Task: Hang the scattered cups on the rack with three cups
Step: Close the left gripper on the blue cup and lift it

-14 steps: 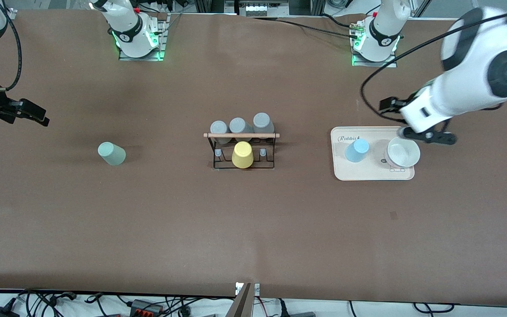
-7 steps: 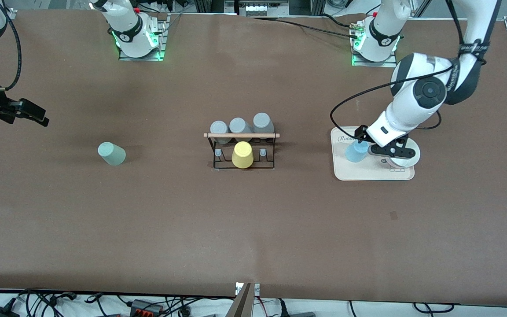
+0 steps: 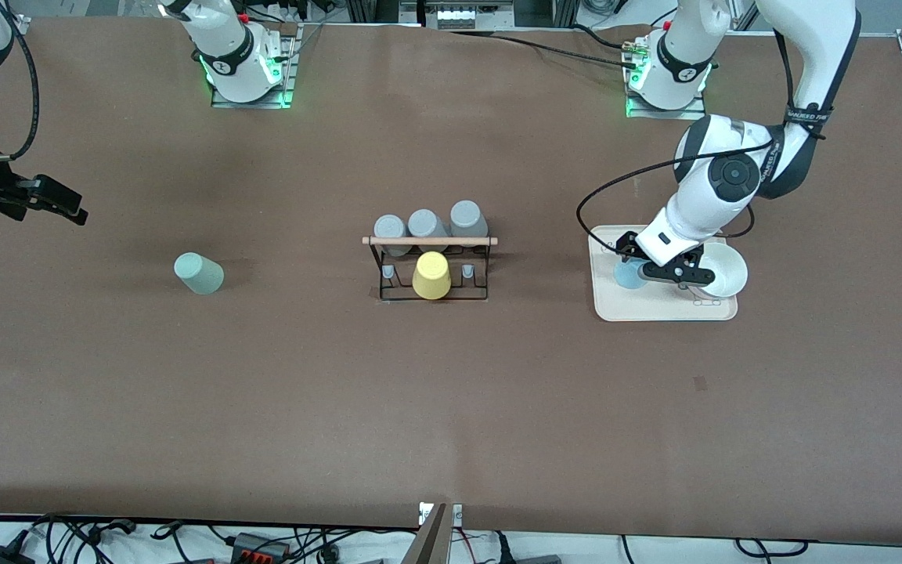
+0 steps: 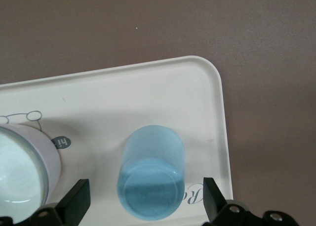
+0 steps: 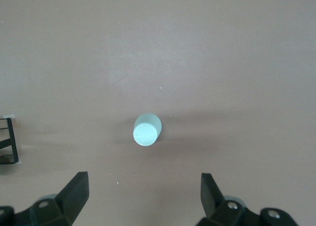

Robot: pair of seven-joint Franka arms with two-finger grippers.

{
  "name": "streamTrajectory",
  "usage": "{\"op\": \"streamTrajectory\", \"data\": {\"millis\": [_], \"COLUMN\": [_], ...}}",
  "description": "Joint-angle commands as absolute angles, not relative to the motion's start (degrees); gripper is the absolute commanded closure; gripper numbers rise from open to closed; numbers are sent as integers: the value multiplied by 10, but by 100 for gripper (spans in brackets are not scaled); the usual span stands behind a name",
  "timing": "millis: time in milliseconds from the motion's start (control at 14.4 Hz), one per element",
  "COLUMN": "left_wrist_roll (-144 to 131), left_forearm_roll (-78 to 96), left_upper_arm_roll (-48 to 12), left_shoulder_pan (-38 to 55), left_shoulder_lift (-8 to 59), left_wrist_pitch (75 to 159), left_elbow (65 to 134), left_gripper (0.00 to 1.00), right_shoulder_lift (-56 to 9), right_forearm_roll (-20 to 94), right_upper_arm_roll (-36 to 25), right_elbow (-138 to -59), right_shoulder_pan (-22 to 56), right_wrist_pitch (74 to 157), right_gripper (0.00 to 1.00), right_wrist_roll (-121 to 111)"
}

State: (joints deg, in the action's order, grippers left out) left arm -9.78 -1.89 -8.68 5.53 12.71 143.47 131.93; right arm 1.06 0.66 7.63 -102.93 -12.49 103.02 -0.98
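The light blue cup (image 3: 626, 276) stands on the cream tray (image 3: 654, 309) toward the left arm's end of the table. My left gripper (image 3: 643, 266) is low over it and open. In the left wrist view the blue cup (image 4: 150, 174) sits between the fingers (image 4: 74, 206) without touching them. The sage green cup (image 3: 199, 273) stands alone on the table toward the right arm's end, and also shows in the right wrist view (image 5: 147, 129). My right gripper (image 3: 67, 207) waits open and empty above that end of the table. The black wire rack (image 3: 431, 294) with its wooden dowel (image 3: 429, 240) stands mid-table.
Three grey cups (image 3: 427, 225) and a yellow cup (image 3: 431, 275) are on the rack. A white bowl (image 3: 721, 270) sits on the tray beside the blue cup and shows in the left wrist view (image 4: 22, 176). Open brown table lies around the sage cup.
My left arm has come straight down over the tray, so its open gripper now straddles the blue cup. The right arm has not moved.
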Motion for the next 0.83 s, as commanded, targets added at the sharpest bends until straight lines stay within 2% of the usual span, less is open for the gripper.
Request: {"op": "streamTrajectory", "data": {"millis": [0,348,417,487,626,696,765], "left_wrist_roll": [-112,-111,-111,-109,-105,-105,-105], "left_forearm_roll": [-38,-60,-67,-67,-68,-68,-68], "left_upper_arm_roll": [-88,-87,-87,-87,-87,-87,-87], "left_shoulder_pan": [56,55,55,54,54,54,52], "left_shoulder_lift": [145,170,170,170,168,164,158], "left_wrist_pitch": [1465,1534,1538,1538,1535,1533,1527], "left_elbow": [1323,1353,1353,1353,1353,1353,1352], "left_gripper": [0,0,9,29,53,61,65], "right_shoulder_lift": [7,6,6,6,6,6,6], "right_forearm_roll": [2,2,2,2,2,2,2], "right_upper_arm_roll": [78,77,77,77,77,77,77], "right_elbow": [-1017,-1017,-1017,-1017,-1017,-1017,-1017], "right_shoulder_pan": [-124,-126,-125,-125,-126,-127,-127], "right_wrist_pitch": [1019,1015,1015,1015,1015,1015,1015], "right_gripper": [0,0,0,0,0,0,0], "right_wrist_roll": [-17,-17,-17,-17,-17,-17,-17]}}
